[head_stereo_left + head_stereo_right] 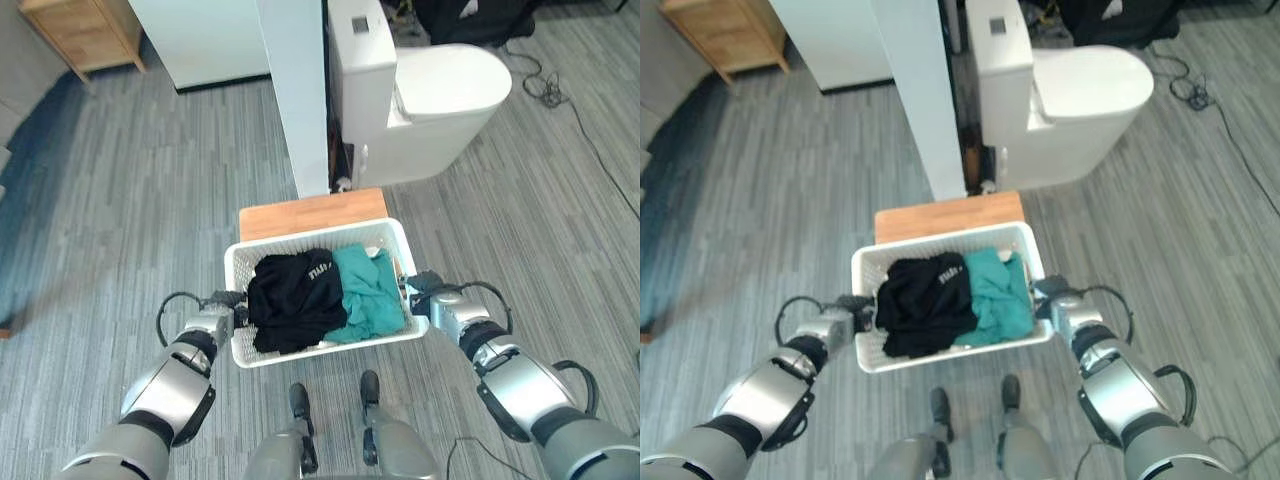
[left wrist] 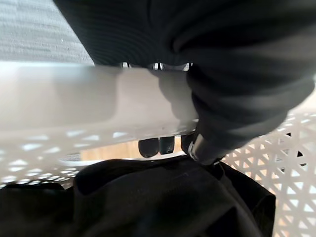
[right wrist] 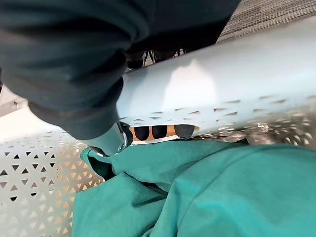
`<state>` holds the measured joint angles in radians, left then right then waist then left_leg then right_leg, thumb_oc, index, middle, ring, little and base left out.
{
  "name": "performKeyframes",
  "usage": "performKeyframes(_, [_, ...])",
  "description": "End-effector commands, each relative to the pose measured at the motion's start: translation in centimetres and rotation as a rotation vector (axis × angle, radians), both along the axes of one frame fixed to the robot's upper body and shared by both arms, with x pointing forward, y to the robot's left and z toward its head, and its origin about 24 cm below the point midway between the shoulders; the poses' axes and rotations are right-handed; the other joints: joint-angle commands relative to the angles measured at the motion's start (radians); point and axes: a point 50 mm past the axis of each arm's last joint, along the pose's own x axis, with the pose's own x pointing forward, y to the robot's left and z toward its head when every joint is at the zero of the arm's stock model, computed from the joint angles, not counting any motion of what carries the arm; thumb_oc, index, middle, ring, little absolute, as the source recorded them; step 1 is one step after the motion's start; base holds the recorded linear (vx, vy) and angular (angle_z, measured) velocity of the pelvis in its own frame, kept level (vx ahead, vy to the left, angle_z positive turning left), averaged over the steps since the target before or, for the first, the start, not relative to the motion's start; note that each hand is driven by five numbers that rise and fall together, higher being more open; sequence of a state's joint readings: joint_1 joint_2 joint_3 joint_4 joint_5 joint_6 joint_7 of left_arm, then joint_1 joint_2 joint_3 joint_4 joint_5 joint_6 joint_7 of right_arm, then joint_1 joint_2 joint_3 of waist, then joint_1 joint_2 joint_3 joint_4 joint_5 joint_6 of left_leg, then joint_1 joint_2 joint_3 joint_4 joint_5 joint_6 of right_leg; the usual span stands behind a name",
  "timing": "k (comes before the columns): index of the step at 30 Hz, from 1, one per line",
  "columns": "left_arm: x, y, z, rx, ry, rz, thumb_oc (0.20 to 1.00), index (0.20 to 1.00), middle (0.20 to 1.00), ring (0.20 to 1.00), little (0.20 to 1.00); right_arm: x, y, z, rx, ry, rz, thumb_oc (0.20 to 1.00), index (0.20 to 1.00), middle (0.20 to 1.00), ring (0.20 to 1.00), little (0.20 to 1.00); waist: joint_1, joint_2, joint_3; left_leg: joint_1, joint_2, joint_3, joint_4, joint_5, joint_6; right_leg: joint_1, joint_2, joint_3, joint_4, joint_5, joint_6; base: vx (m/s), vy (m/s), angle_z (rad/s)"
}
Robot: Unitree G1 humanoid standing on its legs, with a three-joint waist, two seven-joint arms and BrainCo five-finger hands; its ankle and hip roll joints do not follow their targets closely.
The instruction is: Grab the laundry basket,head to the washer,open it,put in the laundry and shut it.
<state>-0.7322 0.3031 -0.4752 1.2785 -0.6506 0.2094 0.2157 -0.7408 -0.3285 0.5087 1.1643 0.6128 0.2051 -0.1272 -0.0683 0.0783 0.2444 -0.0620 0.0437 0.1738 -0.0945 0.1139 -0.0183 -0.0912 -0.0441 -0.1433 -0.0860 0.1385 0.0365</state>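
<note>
The laundry basket (image 1: 318, 290) is gripped at both rims: left hand (image 1: 222, 312) and right hand (image 1: 432, 298) fingers curl round them. Next, carrying to the washer.

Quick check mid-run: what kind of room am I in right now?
Probably a bathroom or a mock home set. A white toilet stands ahead by a white partition, on grey plank flooring. Both hands, left hand and right hand, grip the white laundry basket of clothes.
</note>
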Motion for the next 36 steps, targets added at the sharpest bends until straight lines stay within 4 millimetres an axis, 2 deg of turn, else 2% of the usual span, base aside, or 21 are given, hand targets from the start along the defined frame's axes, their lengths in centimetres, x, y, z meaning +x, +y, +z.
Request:
performKeyframes(1, [2.5,-3.2,2.3,-0.105,-0.078,-0.150,0.200,0.200,0.200,0.200,0.200,0.9,3.5,0.6,0.211,-0.019,0.097,0.200,0.200,0.200,0.200,0.200,0.003,-0.022,-0.078,0.034,0.009,-0.074,0.012,-0.071,-0.055,0.067,-0.100,0.009,0.047,-0.133,0.133,0.03,0.028,0.12])
performKeyframes(4, [2.2,-3.4,1.8,-0.099,-0.067,-0.169,0.200,0.200,0.200,0.200,0.200,0.5,2.3,0.1,0.141,0.016,0.108,0.200,0.200,0.200,0.200,0.200,0.012,-0.027,-0.094,0.053,-0.007,-0.125,0.023,-0.094,-0.043,0.071,-0.097,0.032,0.043,-0.126,0.134,-0.01,0.050,-0.04])
performKeyframes(8, [2.3,-4.4,1.9,-0.102,-0.067,-0.195,0.200,0.200,0.200,0.200,0.200,0.4,1.8,0.0,0.127,0.037,0.094,0.200,0.200,0.200,0.200,0.200,0.018,-0.047,-0.086,0.031,-0.078,-0.281,0.125,-0.164,-0.038,0.049,-0.107,0.097,0.035,-0.091,0.137,-0.07,0.073,-0.23])
performKeyframes(9, [2.3,-4.4,1.9,-0.099,-0.062,-0.200,0.200,0.200,0.200,0.200,0.200,0.6,1.6,0.2,0.131,0.038,0.086,0.200,0.200,0.200,0.200,0.200,0.016,-0.051,-0.085,0.023,-0.091,-0.297,0.147,-0.185,-0.031,0.040,-0.110,0.120,0.038,-0.084,0.140,-0.09,0.093,-0.40])
performKeyframes(11, [2.6,-4.9,2.2,-0.094,-0.068,-0.217,0.200,0.200,0.200,0.200,0.200,0.9,1.3,0.7,0.149,0.025,0.055,0.200,0.200,0.200,0.200,0.200,0.009,-0.054,-0.078,0.009,-0.111,-0.309,0.172,-0.190,-0.022,0.010,-0.115,0.150,0.059,-0.069,0.146,-0.11,0.105,-0.81])
performKeyframes(13, [2.5,-4.7,2.1,-0.087,-0.062,-0.220,0.200,0.200,0.200,0.200,0.200,1.2,1.4,1.1,0.166,0.007,0.040,0.200,0.200,0.200,0.200,0.200,-0.005,-0.059,-0.072,-0.006,-0.123,-0.283,0.183,-0.195,-0.009,-0.019,-0.124,0.177,0.071,-0.049,0.158,-0.11,0.121,-0.72])
performKeyframes(16, [2.0,-4.1,1.5,-0.070,-0.041,-0.219,0.200,0.200,0.200,0.200,0.200,0.9,1.6,0.6,0.164,0.016,0.042,0.200,0.200,0.200,0.200,0.200,-0.018,-0.062,-0.072,-0.002,-0.129,-0.223,0.173,-0.201,0.005,-0.051,-0.140,0.212,0.065,-0.013,0.185,-0.09,0.147,-0.53])
performKeyframes(17, [1.8,-3.8,1.2,-0.065,-0.036,-0.217,0.200,0.200,0.200,0.200,0.200,0.8,1.6,0.5,0.163,0.020,0.043,0.200,0.200,0.200,0.200,0.200,-0.020,-0.063,-0.073,0.000,-0.127,-0.195,0.167,-0.199,0.010,-0.065,-0.148,0.212,0.062,0.001,0.193,-0.12,0.139,-0.91])
performKeyframes(18, [1.5,-3.0,1.0,-0.053,-0.030,-0.199,0.200,0.200,0.200,0.200,0.200,0.8,2.1,0.4,0.161,0.019,0.058,0.200,0.200,0.200,0.200,0.200,-0.005,-0.060,-0.066,0.013,-0.106,-0.129,0.155,-0.198,0.014,-0.087,-0.159,0.148,0.066,0.010,0.191,-0.10,0.089,-1.06])
performKeyframes(20, [1.5,-2.9,1.0,-0.052,-0.030,-0.198,0.200,0.200,0.200,0.200,0.200,0.8,2.2,0.4,0.161,0.019,0.058,0.200,0.200,0.200,0.200,0.200,-0.004,-0.062,-0.069,0.009,-0.107,-0.128,0.154,-0.194,0.014,-0.091,-0.160,0.149,0.066,0.012,0.191,-0.06,0.040,-1.25])
performKeyframes(21, [1.5,-2.5,1.0,-0.048,-0.030,-0.189,0.200,0.200,0.200,0.200,0.200,0.7,2.2,0.2,0.154,0.023,0.065,0.200,0.200,0.200,0.200,0.200,0.005,-0.056,-0.063,0.012,-0.093,-0.098,0.151,-0.188,0.015,-0.103,-0.167,0.068,0.093,-0.002,0.183,-0.16,0.098,-1.39])
performKeyframes(22, [1.4,-1.7,1.1,-0.033,-0.016,-0.182,0.200,0.200,0.200,0.200,0.200,0.4,2.2,-0.1,0.153,0.033,0.072,0.200,0.200,0.200,0.200,0.200,0.011,-0.045,-0.057,0.019,-0.074,-0.050,0.134,-0.162,0.018,-0.091,-0.165,-0.022,0.156,-0.050,0.162,-0.21,0.117,-1.44])
performKeyframes(24, [1.3,-1.6,1.0,-0.024,-0.008,-0.194,0.200,0.200,0.200,0.200,0.200,0.0,1.8,-0.5,0.154,0.045,0.058,0.200,0.200,0.200,0.200,0.200,0.009,-0.041,-0.061,0.033,-0.059,-0.015,0.109,-0.141,0.021,-0.059,-0.127,-0.006,0.227,-0.103,0.147,-0.15,0.065,-1.04])
performKeyframes(25, [1.3,-1.5,1.0,-0.024,-0.009,-0.193,0.200,0.200,0.200,0.200,0.200,0.1,1.8,-0.5,0.154,0.045,0.059,0.200,0.200,0.200,0.200,0.200,0.011,-0.042,-0.062,0.031,-0.059,-0.014,0.109,-0.138,0.021,-0.062,-0.127,-0.005,0.226,-0.101,0.147,-0.11,0.018,-0.70])
performKeyframes(26, [1.2,-1.3,0.9,-0.017,-0.003,-0.191,0.200,0.200,0.200,0.200,0.200,-0.5,1.3,-1.2,0.153,0.062,0.036,0.200,0.200,0.200,0.200,0.200,0.013,-0.041,-0.076,0.038,-0.047,0.018,0.081,-0.122,0.021,-0.023,-0.104,-0.010,0.247,-0.138,0.136,-0.12,-0.012,-0.49])
performKeyframes(28, [1.2,-1.1,1.0,-0.016,0.000,-0.187,0.200,0.200,0.200,0.200,0.200,-1.0,0.6,-1.7,0.141,0.081,0.017,0.200,0.200,0.200,0.200,0.200,0.023,-0.044,-0.093,0.034,-0.032,0.061,0.060,-0.103,0.016,0.027,-0.090,-0.055,0.241,-0.174,0.125,-0.15,-0.049,-0.56])
performKeyframes(31, [1.2,-0.7,1.0,-0.024,0.000,-0.166,0.200,0.200,0.200,0.200,0.200,-1.2,0.2,-1.8,0.132,0.086,0.008,0.200,0.200,0.200,0.200,0.200,0.039,-0.056,-0.108,0.025,-0.011,0.139,0.071,-0.097,0.004,0.088,-0.094,-0.137,0.169,-0.174,0.128,-0.12,-0.104,-0.81])
performKeyframes(32, [1.1,-0.9,0.9,-0.038,-0.005,-0.164,0.200,0.200,0.200,0.200,0.200,-1.4,-0.1,-2.0,0.120,0.095,0.013,0.200,0.200,0.200,0.200,0.200,0.036,-0.056,-0.111,0.030,0.002,0.177,0.085,-0.097,-0.002,0.086,-0.086,-0.136,0.143,-0.175,0.126,-0.07,-0.106,-1.21])
performKeyframes(33, [1.1,-0.9,0.9,-0.038,-0.005,-0.164,0.200,0.200,0.200,0.200,0.200,-1.4,-0.1,-2.0,0.120,0.095,0.013,0.200,0.200,0.200,0.200,0.200,0.037,-0.056,-0.112,0.030,0.003,0.178,0.085,-0.097,-0.002,0.086,-0.085,-0.135,0.143,-0.175,0.126,0.00,-0.147,-1.14])
performKeyframes(34, [0.9,-1.2,0.6,-0.052,-0.005,-0.171,0.200,0.200,0.200,0.200,0.200,-2.2,-0.9,-2.7,0.114,0.116,-0.007,0.200,0.200,0.200,0.200,0.200,0.016,-0.056,-0.116,0.035,0.014,0.179,0.101,-0.096,-0.008,0.091,-0.061,-0.098,0.130,-0.186,0.113,0.04,-0.151,-0.81])
performKeyframes(36, [0.8,-1.2,0.4,-0.057,-0.004,-0.168,0.200,0.200,0.200,0.200,0.200,-2.4,-1.1,-2.9,0.112,0.119,-0.009,0.200,0.200,0.200,0.200,0.200,0.006,-0.057,-0.116,0.041,0.019,0.172,0.104,-0.095,-0.013,0.099,-0.052,-0.088,0.118,-0.184,0.107,0.02,-0.159,-0.55])
